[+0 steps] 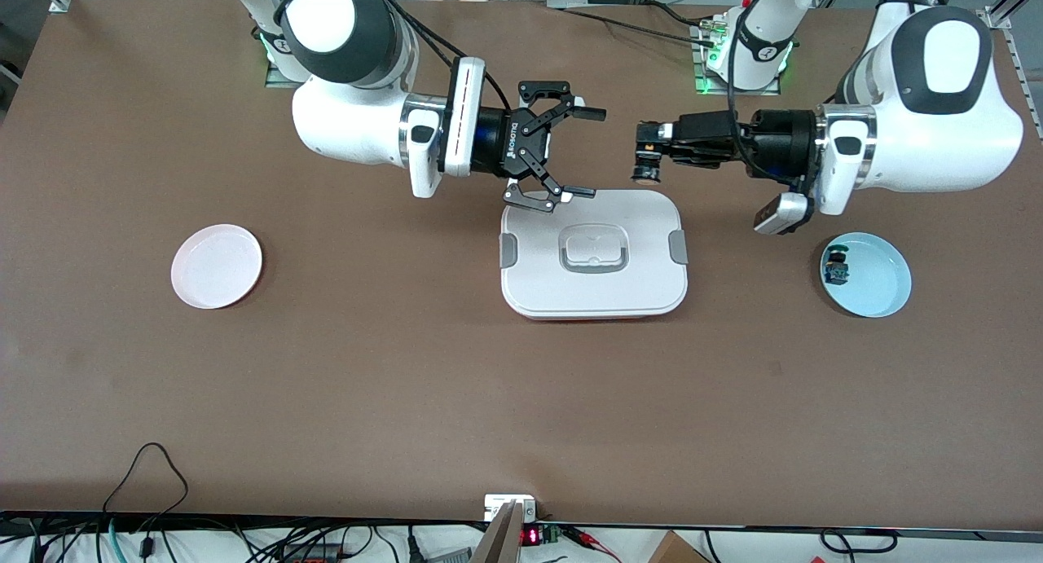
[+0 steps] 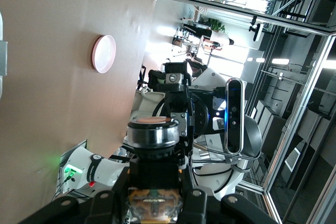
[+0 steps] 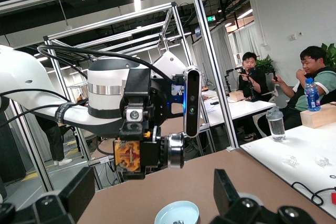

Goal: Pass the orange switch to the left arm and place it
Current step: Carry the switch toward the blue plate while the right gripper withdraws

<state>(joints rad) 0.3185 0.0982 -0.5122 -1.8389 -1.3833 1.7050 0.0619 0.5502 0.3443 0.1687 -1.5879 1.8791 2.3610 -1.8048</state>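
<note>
My left gripper [image 1: 652, 149] is shut on the orange switch [image 1: 649, 160] and holds it level in the air, over the table by the white box [image 1: 593, 290]. The switch's black cylindrical end [image 2: 154, 134] points away from the fingers, and its orange body [image 3: 128, 156] sits between them. My right gripper [image 1: 585, 152] is open wide and faces the switch across a small gap. One of its fingertips [image 1: 580, 193] hangs over the box's rim. In the right wrist view the switch floats above the space between my right fingers [image 3: 227, 186], touching neither.
A pink plate [image 1: 217, 266] lies toward the right arm's end of the table. A blue plate [image 1: 876, 290] at the left arm's end holds a small blue-and-green part [image 1: 836, 267]. Cables and a small device sit along the table edge nearest the front camera.
</note>
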